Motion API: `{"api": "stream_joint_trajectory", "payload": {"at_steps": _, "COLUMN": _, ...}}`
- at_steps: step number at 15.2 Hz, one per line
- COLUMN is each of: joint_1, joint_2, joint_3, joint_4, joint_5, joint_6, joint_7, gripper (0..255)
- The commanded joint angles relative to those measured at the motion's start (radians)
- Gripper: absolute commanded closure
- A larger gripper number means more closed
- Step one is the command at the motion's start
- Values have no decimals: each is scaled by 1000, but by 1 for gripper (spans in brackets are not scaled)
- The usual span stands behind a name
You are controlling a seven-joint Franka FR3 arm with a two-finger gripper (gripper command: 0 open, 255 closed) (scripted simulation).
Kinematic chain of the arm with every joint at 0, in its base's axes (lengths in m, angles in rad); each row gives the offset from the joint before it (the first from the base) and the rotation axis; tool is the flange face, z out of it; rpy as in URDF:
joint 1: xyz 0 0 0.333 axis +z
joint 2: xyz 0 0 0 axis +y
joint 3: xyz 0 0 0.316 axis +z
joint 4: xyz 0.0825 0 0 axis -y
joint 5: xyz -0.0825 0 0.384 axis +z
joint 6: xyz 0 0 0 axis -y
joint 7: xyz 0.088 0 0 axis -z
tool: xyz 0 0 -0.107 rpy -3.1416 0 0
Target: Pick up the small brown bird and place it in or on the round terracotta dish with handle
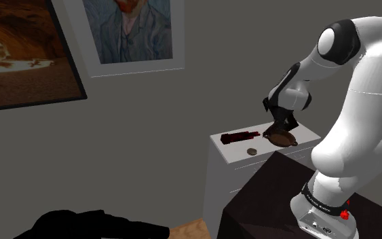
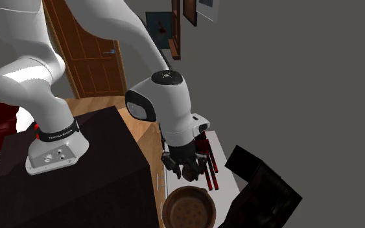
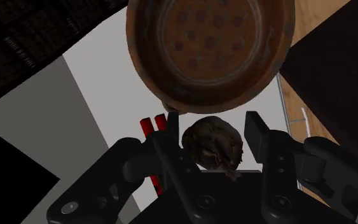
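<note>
The small brown bird (image 3: 213, 149) is seen between the open fingers of the claw (image 3: 212, 127) from the wrist view, on the white bench (image 1: 231, 151) and just short of the round terracotta dish (image 3: 209, 51), its far rim cut off, while in the shoulder view the bird cannot be made out.

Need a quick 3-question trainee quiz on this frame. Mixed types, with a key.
1. True or false: the end effector has its fingers clasped on the small brown bird.
2. Multiple choice: what lies beside the round brown dish on the white cabinet top?
A. a dark red bar-shaped object
B. a blue mug
C. an open book
3. Short answer: has the bird been set in the dish yet?

Key: 1 false. 2 A. 3 no, it still lies on the cabinet top just short of the dish's rim.
</note>
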Motion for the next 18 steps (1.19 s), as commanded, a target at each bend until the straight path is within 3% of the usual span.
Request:
{"api": "stream_joint_trajectory", "payload": {"at_steps": 1, "joint_1": -55, "joint_2": 16, "joint_3": 4, "joint_4": 30, "joint_5": 26, "joint_6": -18, "joint_7": -75, "gripper": 255}}
{"api": "stream_joint_trajectory", "payload": {"at_steps": 5, "joint_1": -147, "joint_2": 63, "joint_3": 10, "joint_4": 110, "joint_5": 66, "joint_6": -61, "joint_7": -188, "gripper": 255}}
{"api": "stream_joint_trajectory", "payload": {"at_steps": 18, "joint_1": -260, "joint_2": 238, "joint_3": 153, "joint_4": 154, "joint_5": 222, "joint_6": 72, "joint_7": -317, "gripper": 255}}
